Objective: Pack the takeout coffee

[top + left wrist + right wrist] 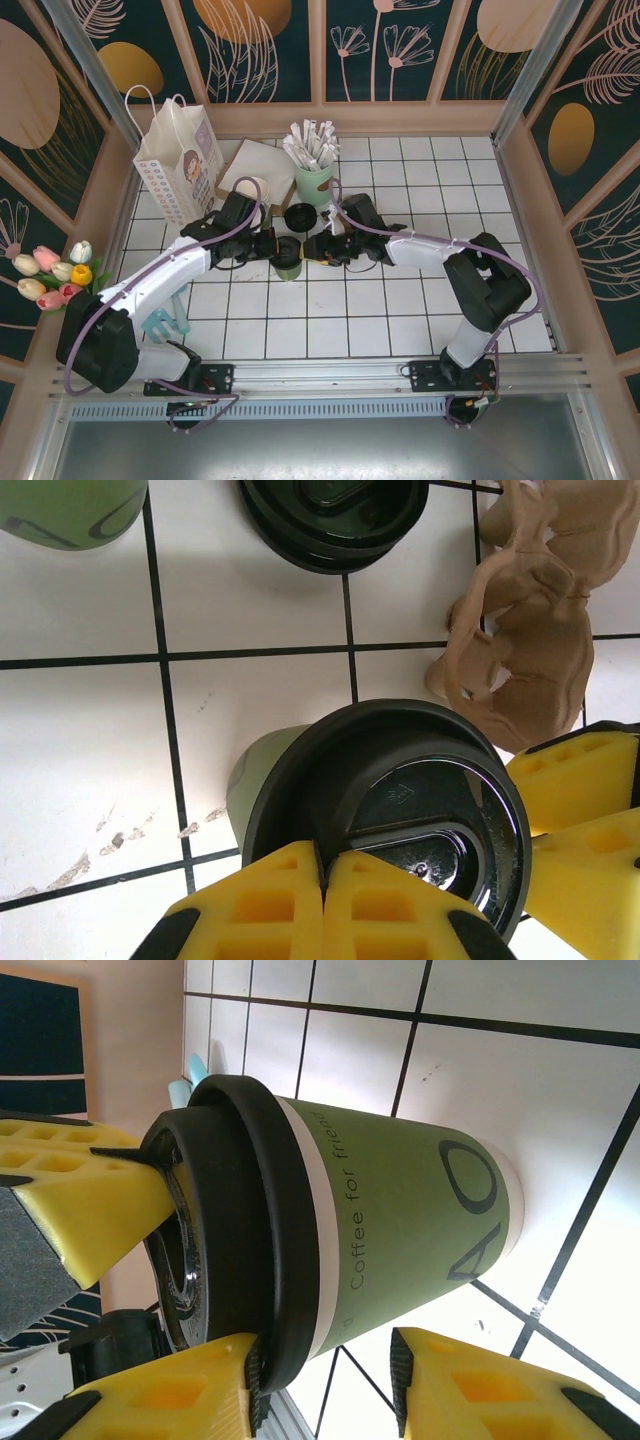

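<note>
"Near the middle of the bench [400,320], the takeout coffee [288,260] stands upright on the white tiles, dark lid [400,780] on, right between my two arms."

"Which arm has it?"

"Neither, strictly. My left gripper [322,880] is closed tight with nothing in it, and its shut fingers [270,900] rest their tips on top of the lid. I read that as pressing the lid home, or pinning the cup so it can't skate. My right gripper [325,1375] is turned on its side just beside the cup, its fingers [470,1390] partly apart. One is at lid height and one lower along the green wall, with bare tile in the gap. The upper one may be touching the lid's rim, but from the wrist view I can't tell for sure."

"So no grasp for a lift?"

"Not yet, I'd say. Stacked like that, the right fingers brace the cup from the side rather than clasp it. To carry it they'd need to roll level and close around the wall below the lid."

"And where does it go?"

"Just behind the coffee lies a spare lid [300,215], then the pale green cup [313,183] of paper-wrapped sticks. A brown pulp carrier [540,630] sits near the cup too. The paper bag [180,165] stands at the back left, well apart. My guess is carrier or bag. The paper wall is soft, so a hard squeeze could pop the lid."
</note>
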